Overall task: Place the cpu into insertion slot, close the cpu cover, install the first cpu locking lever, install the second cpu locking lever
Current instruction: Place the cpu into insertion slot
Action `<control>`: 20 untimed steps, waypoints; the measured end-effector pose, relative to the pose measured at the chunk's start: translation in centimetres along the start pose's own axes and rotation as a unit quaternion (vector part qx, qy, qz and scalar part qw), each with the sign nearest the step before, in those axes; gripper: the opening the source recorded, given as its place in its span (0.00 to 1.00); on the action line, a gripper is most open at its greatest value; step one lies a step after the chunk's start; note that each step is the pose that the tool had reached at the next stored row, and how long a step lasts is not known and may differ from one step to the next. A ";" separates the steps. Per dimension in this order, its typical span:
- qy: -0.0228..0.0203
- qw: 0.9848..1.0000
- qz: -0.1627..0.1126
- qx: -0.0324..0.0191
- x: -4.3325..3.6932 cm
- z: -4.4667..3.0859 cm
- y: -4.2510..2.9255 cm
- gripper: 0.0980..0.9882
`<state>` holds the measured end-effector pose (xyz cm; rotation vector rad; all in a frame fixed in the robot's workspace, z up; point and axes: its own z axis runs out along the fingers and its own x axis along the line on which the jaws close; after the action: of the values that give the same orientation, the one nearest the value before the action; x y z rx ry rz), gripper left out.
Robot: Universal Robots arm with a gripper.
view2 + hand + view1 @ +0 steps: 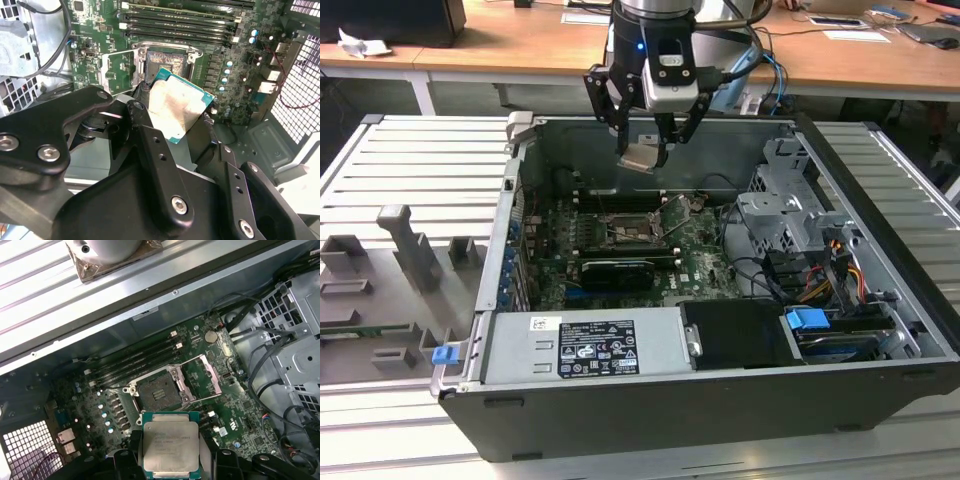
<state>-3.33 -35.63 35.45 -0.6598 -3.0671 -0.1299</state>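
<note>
While between two fingers [150, 150], one cpu [177, 107].

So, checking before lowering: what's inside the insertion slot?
The insertion slot shows bare dark contacts, no chip. The held cpu hides part of it in the second wrist view.

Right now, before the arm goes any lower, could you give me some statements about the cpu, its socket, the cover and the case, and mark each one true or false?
1. The gripper holds the cpu. True.
2. The cpu sits in the socket. False: the socket is empty, and the cpu is held above the motherboard.
3. The cpu cover is swung open beside the socket. True.
4. The computer case is closed by a side panel. False: it lies open, and the motherboard is in plain sight.
</note>
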 end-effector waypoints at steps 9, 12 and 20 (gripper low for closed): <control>0.000 1.000 0.004 0.000 0.06 0.07 -0.03 0.49; 0.000 1.000 0.005 0.000 0.07 0.07 -0.04 0.49; -0.003 0.999 0.037 0.000 0.22 0.39 -0.13 0.49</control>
<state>-3.59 -35.62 35.05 -0.7732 -3.0440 -0.1280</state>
